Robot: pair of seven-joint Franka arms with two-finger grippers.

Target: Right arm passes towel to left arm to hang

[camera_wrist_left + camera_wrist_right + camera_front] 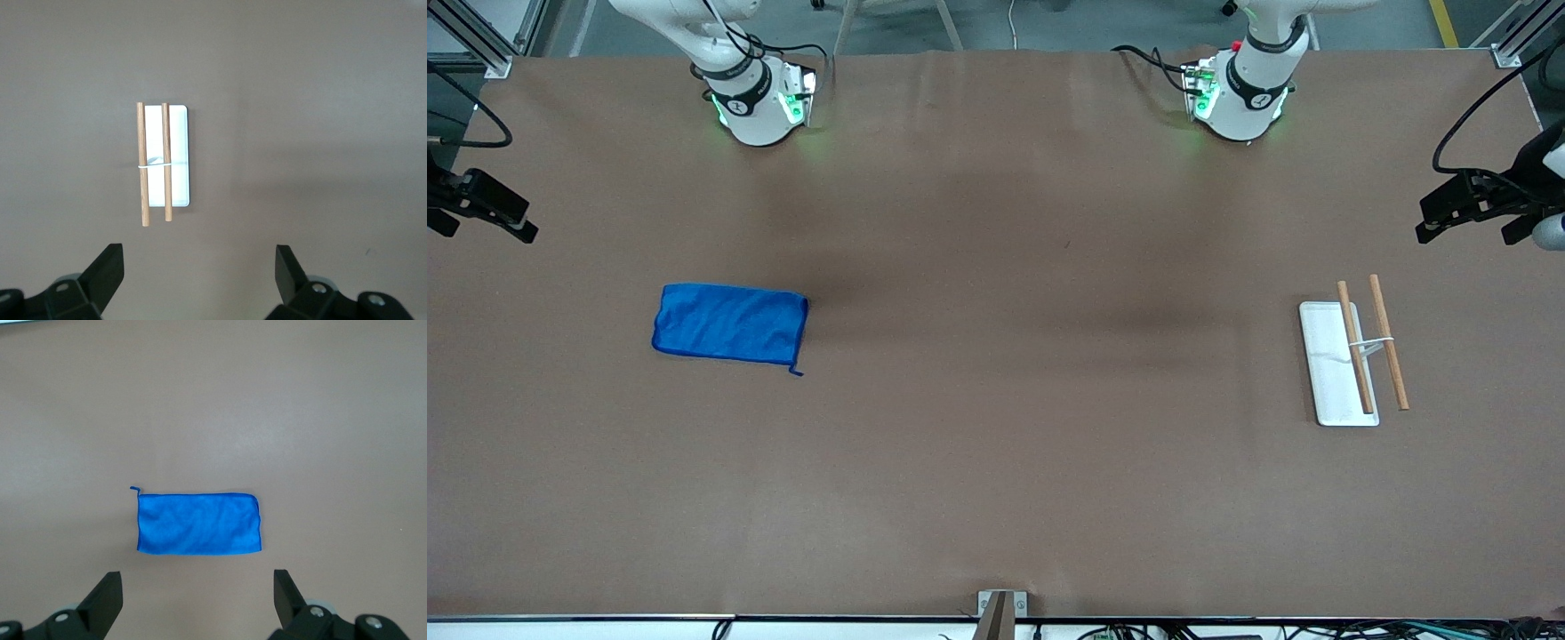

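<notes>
Nearest the front camera runs the lower edge of the brown table (996, 498), which fills almost the whole front view and carries everything else. On it, toward the right arm's end, the towel (730, 324) lies flat and folded into a bright blue rectangle with darker stitched edges; its tiny corner loop (795, 371) sticks out at the corner nearer the front camera. Nothing touches the towel. Well apart from it, toward the left arm's end, a white tray (1332, 364) lies flat, forming the base of a small rack. Two wooden rods (1389, 342) stand above the tray, side by side, joined by a thin pale crosspiece at their middle. Both arms are raised near their bases. In its wrist view the right gripper (197, 600) hangs over bare table near the towel, its dark fingers (105, 599) spread wide and holding nothing. The left gripper (199, 275) hangs over bare table near the rack, its fingers (107, 272) likewise spread wide and empty.
</notes>
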